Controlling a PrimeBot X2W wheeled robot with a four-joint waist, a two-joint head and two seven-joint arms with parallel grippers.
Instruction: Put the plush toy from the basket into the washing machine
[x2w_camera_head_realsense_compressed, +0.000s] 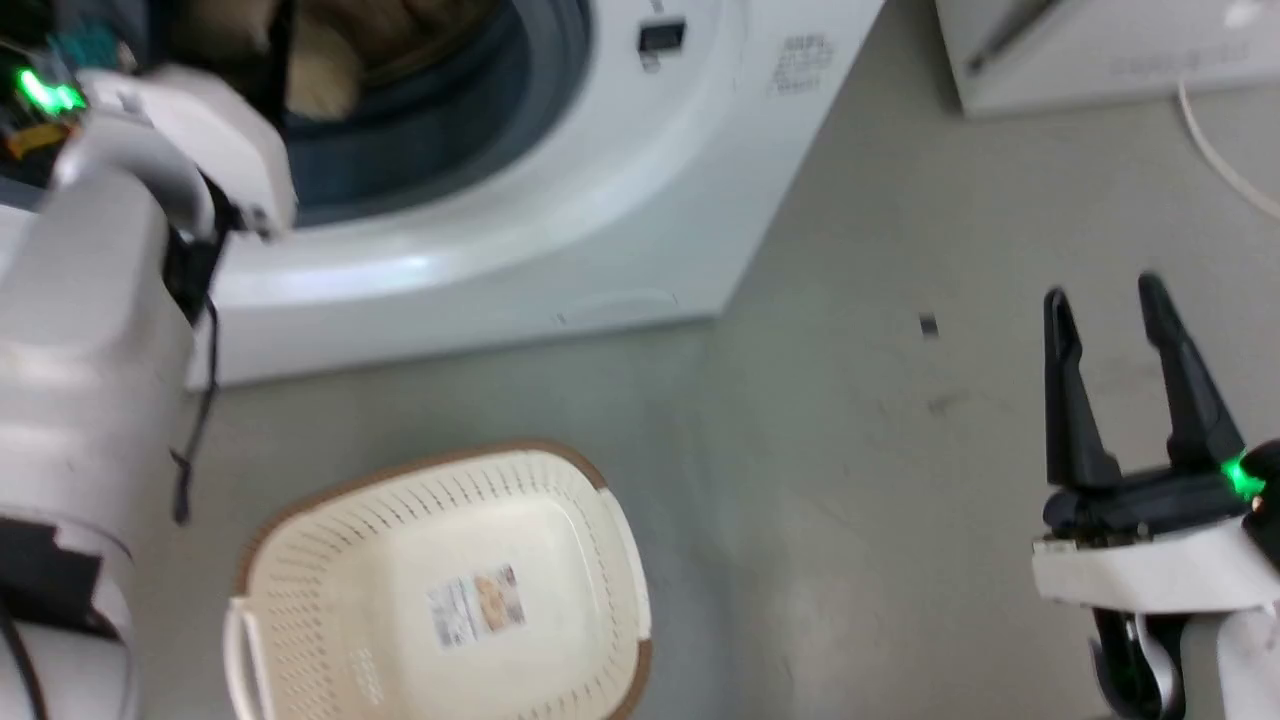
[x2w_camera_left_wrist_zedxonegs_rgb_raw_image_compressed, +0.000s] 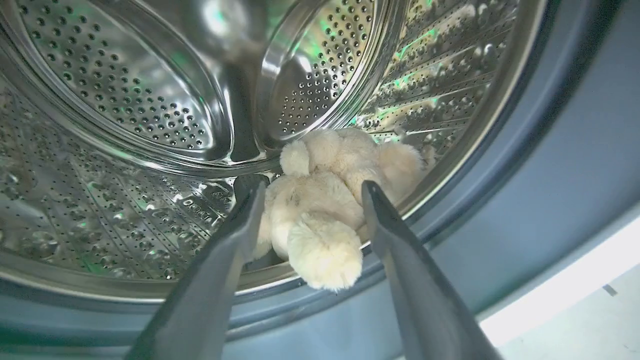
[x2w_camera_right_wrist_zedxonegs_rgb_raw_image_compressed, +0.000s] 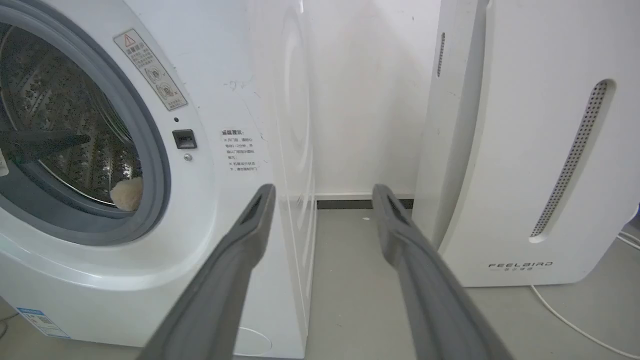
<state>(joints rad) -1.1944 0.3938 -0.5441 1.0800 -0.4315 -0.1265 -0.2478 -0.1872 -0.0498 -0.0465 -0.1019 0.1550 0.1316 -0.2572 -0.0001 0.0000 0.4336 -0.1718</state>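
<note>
The washing machine (x2w_camera_head_realsense_compressed: 600, 200), a large white front-loader, is shown with its opening exposed. A smooth grey rubber seal (x2w_camera_left_wrist_zedxonegs_rgb_raw_image_compressed: 550, 175) is ringed round a shiny steel drum (x2w_camera_left_wrist_zedxonegs_rgb_raw_image_compressed: 125, 100) pierced with small holes. Beside it a white slanted appliance (x2w_camera_right_wrist_zedxonegs_rgb_raw_image_compressed: 525, 150) is stood on the grey floor (x2w_camera_head_realsense_compressed: 850, 450). The basket (x2w_camera_head_realsense_compressed: 330, 530), cream perforated plastic with a brown rim, is found empty on the floor before the machine.

The plush toy (x2w_camera_left_wrist_zedxonegs_rgb_raw_image_compressed: 325, 215), fluffy and cream-beige, is lodged low at the drum's front edge, with one stubby limb hung over the lip toward the seal. The left claw (x2w_camera_left_wrist_zedxonegs_rgb_raw_image_compressed: 313, 186) is held wide apart in the opening, a finger to each side of the toy and nothing gripped. Whether the fur is touched cannot be told. The right claw (x2w_camera_head_realsense_compressed: 1102, 288) is spread and empty, well apart over the floor.

The release is judged done. A nudge deeper is advised so the limb is cleared from the seal. The claw is best drawn straight back, so the soft pile is not snagged.
</note>
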